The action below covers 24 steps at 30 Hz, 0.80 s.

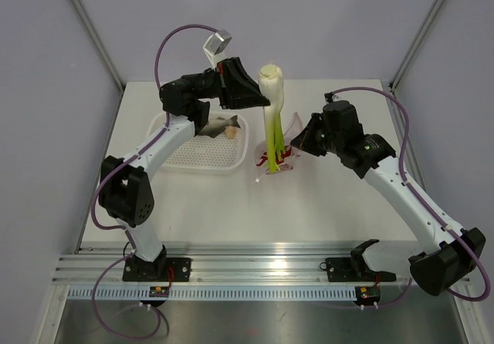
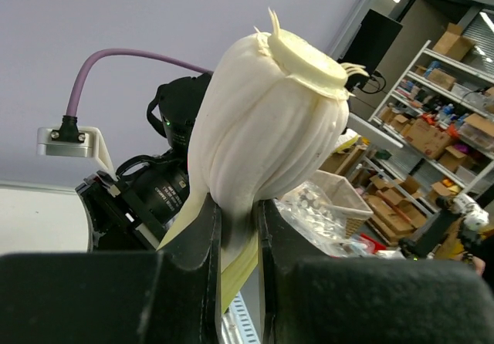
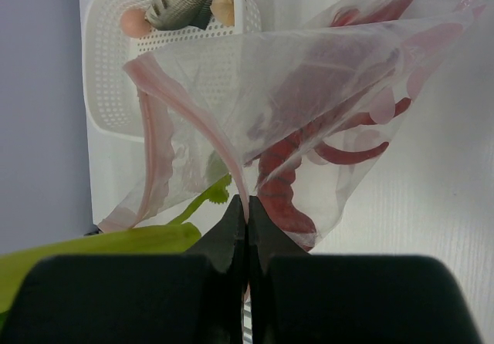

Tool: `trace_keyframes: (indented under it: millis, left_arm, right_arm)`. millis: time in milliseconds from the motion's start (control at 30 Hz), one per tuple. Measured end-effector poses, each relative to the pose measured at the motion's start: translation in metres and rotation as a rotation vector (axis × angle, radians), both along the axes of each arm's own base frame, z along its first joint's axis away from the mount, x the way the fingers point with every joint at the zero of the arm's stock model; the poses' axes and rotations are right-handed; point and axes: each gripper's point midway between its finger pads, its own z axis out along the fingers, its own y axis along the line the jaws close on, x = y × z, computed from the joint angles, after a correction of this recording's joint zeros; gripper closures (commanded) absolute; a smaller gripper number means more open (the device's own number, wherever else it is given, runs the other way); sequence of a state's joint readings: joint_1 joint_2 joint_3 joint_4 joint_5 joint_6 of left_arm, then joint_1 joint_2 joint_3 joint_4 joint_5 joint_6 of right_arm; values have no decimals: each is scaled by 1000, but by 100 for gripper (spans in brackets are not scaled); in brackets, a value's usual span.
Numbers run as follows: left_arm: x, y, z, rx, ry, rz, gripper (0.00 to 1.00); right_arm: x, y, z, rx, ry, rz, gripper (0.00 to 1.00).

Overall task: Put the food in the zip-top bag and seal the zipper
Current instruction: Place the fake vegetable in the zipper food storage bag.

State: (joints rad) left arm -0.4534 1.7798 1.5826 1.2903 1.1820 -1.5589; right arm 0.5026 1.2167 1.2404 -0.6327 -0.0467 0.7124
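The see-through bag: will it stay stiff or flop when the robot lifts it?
Probably floppy: the bag sags and creases where the right end effector pinches its edge. Likely light too: one small pinch holds its thin film up.

Toy food, bag and basket: a count.
One clear crinkly pink-tinted plastic bag (image 3: 347, 66), one red toy lobster (image 3: 282, 178), one grey toy fish (image 3: 185, 1), one long white-bulbed green-stalked toy vegetable (image 1: 272, 128), two small peach round pieces (image 3: 135, 21), one white perforated plastic basket (image 3: 108, 66).

White perforated basket (image 1: 202, 156) on pale table (image 1: 231, 214)
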Motion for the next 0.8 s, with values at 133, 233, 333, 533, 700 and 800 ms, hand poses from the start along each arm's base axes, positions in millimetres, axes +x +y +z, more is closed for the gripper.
trace_keyframes:
  millis: [133,233,333,533,700,800]
  left_arm:
    - [-5,1,-11,-11,-64,27,100]
    - [-3,-3,-19,-15,-92,39,100]
    - [-3,-7,-29,-14,-125,48,100]
    - [-3,-9,-35,-22,-203,59,100]
    - [-6,-8,-29,-26,-276,54,100]
    - [-9,-7,-21,-35,-322,50,100]
  right_arm:
    - [0,1,0,7,-3,6,100]
    - [-2,3,1,20,-2,17,100]
    - [-4,5,4,36,-7,26,100]
    - [-12,9,8,68,-5,54,100]
    - [-16,10,3,74,7,71,100]
    - [-19,11,-1,73,16,80,100]
